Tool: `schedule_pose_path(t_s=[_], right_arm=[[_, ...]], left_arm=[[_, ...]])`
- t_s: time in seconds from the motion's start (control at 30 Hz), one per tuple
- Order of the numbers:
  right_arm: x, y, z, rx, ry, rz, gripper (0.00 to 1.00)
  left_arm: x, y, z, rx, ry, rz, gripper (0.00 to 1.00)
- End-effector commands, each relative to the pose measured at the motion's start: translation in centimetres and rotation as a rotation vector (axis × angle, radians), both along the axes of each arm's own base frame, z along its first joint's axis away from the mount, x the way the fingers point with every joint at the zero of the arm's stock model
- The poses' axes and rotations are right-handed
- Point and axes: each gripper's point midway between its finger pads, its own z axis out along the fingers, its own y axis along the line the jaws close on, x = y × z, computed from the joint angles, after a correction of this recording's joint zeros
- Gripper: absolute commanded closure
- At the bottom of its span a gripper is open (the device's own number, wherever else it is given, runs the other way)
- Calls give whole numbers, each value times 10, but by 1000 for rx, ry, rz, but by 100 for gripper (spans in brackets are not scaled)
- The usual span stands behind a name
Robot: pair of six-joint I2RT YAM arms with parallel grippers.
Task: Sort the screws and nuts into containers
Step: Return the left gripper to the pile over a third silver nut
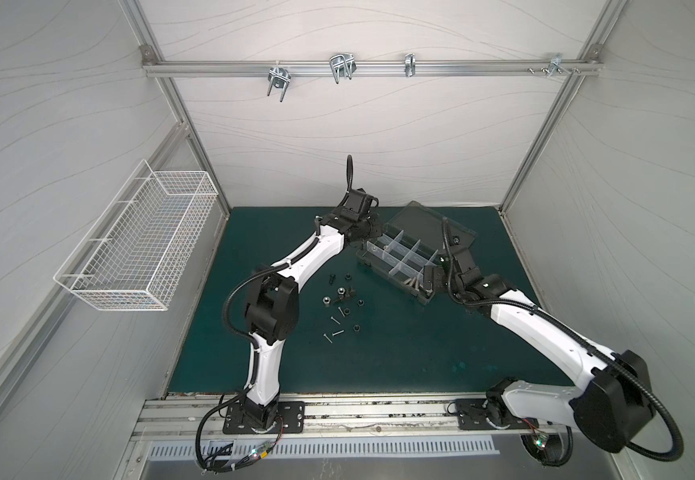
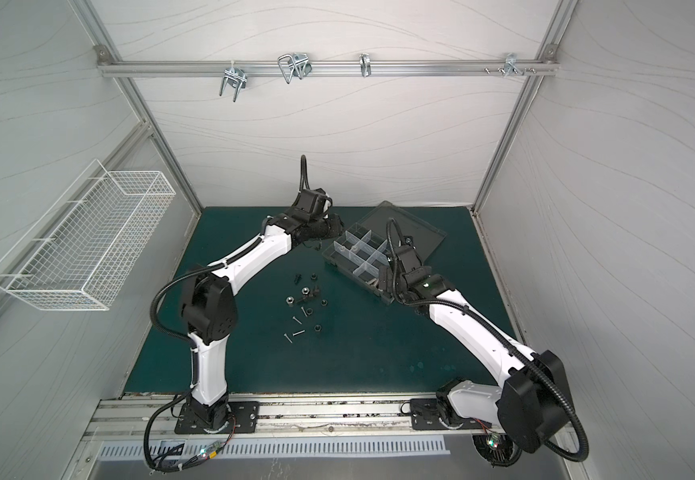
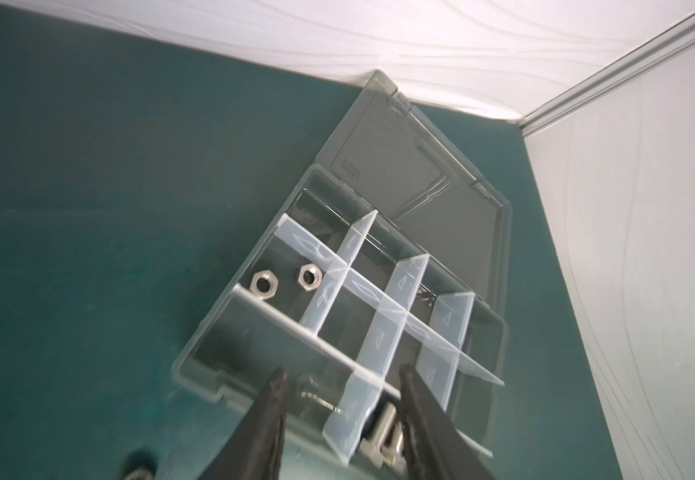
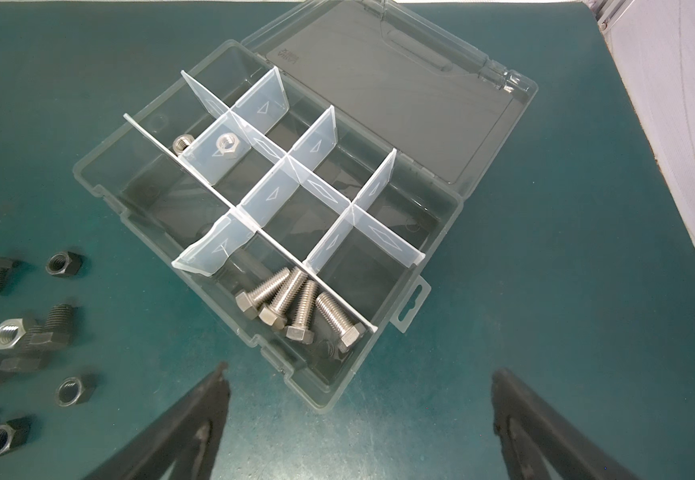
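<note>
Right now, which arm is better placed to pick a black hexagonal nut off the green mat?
Probably right. The right gripper hangs wide open, empty, by the clear plastic organizer box, black nuts in its wrist view; the left gripper is over the box.

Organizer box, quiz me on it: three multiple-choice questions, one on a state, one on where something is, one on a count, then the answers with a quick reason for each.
1. The lid of the organizer box is: A shut; B open and laid back; C taken off.
2. The thick silver bolts lie: A on the lid; B outside the box; C together in one end compartment.
3. Silver nuts inside the box: A two; B one; C five.

Answers:
1 B, the lid lies back behind the compartments, joined at the hinge.
2 C, the right wrist view shows them side by side in one compartment at the box's end.
3 A, both wrist views show two nuts sharing one compartment.
</note>
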Motion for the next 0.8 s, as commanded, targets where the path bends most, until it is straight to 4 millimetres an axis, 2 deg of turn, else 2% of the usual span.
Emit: schedule_pose_path(t_s=[0.0,0.13,0.37,0.5,0.67,0.77], right_arm=[[0,-2,9,29,-22,-18,1],[0,-2,9,29,-22,-18,1],[0,-2,7,29,-19,-16,1],[2,-3,10,22,-27,-19,1],[2,-5,11,11,-32,-22,1],[2,-5,10,7,-30,-22,1]], left_arm=[[-10,19,10,37,-62,47,54],[-37,49,-2,112,-49,89,53],[-81,94,-44,279,56,131,46],[-101,117,-72,341,156,145,36],[-119,147,-103,365,271,190,34],[-127,158,-116,370,318,203,34]])
